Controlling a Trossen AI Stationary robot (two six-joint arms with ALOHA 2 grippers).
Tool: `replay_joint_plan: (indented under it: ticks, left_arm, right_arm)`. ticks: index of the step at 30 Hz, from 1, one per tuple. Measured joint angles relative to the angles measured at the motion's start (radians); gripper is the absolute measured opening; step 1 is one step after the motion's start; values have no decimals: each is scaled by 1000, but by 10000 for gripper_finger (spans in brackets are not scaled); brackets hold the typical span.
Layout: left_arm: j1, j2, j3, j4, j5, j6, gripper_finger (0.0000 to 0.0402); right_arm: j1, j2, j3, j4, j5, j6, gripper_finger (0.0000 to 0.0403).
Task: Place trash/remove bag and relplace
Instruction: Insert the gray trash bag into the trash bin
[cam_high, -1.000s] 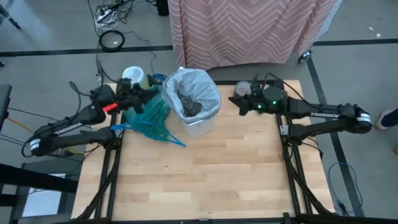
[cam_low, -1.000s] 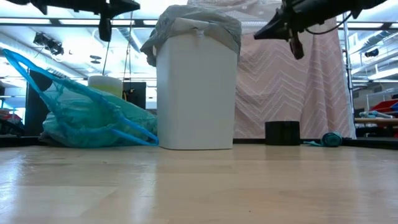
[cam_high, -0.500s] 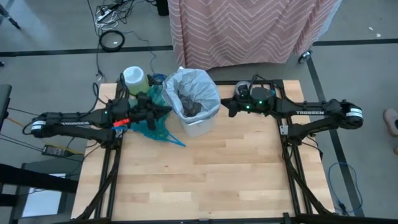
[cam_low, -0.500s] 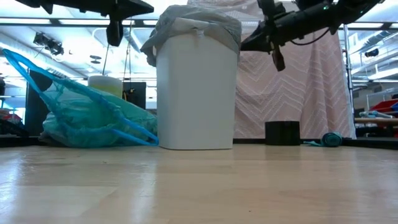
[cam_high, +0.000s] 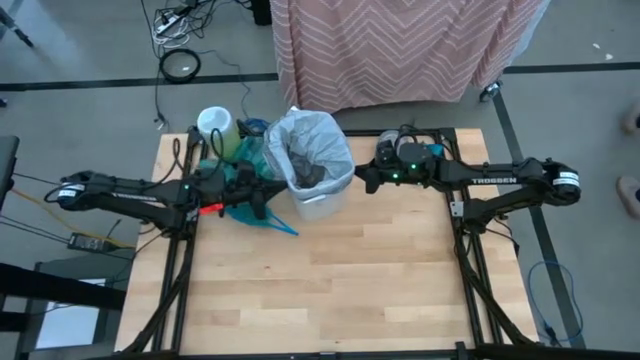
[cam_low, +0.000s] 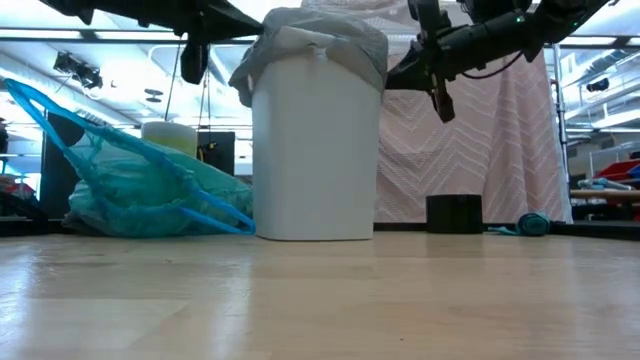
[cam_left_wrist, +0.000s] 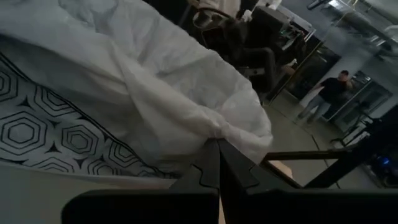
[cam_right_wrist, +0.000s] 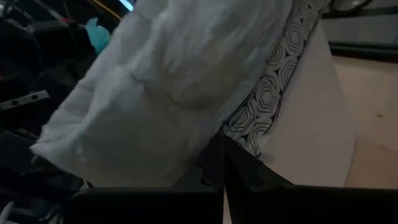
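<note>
A small white bin (cam_high: 320, 206) stands at the table's far middle, lined with a pale grey plastic liner (cam_high: 331, 134) turned over its rim. Dark trash (cam_high: 306, 176) lies inside it. The teal-green bag (cam_high: 238, 168) lies crumpled on the table to the bin's left. My left gripper (cam_high: 270, 190) is shut, with its tip at the bin's left side. My right gripper (cam_high: 358, 180) is also shut, with its tip at the bin's right side. Both sit at the liner's overhang. My left gripper (cam_left_wrist: 214, 149) points level at the bin from the table's left, its shut tip at the liner's overhang (cam_left_wrist: 227, 134). I cannot tell whether it touches. My right gripper (cam_right_wrist: 217, 152) comes slanting down from the right, its shut tip by the liner's edge (cam_right_wrist: 205, 140) and the bin's patterned band (cam_right_wrist: 264, 109). Touch cannot be told.
A pale green-topped roll (cam_high: 214, 124) stands at the table's far left corner behind the teal bag. A cart draped in pink zigzag cloth (cam_high: 400, 45) stands beyond the far edge. The near half of the wooden table (cam_high: 330, 290) holds nothing.
My left gripper has swung from the far left corner toward the near edge and the bin, sinking a little, and now points at the bin's left side. My right gripper has moved left toward the bin and down. Both stayed shut. The bin and the bags have not moved.
</note>
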Motion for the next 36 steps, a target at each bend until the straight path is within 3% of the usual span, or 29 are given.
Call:
replay_joint_plan:
  ticks: [16, 26, 36]
  left_arm:
    - [-59, 196, 1, 17, -1, -5, 0]
    - [-58, 210, 0, -55, -40, -28, 2]
    - [-59, 215, 0, -91, -56, -29, 7]
  right_arm:
    - [20, 29, 0, -88, -14, 2, 0]
    - [25, 31, 0, -178, -67, -41, 0]
    - [23, 31, -59, -198, -53, -33, 0]
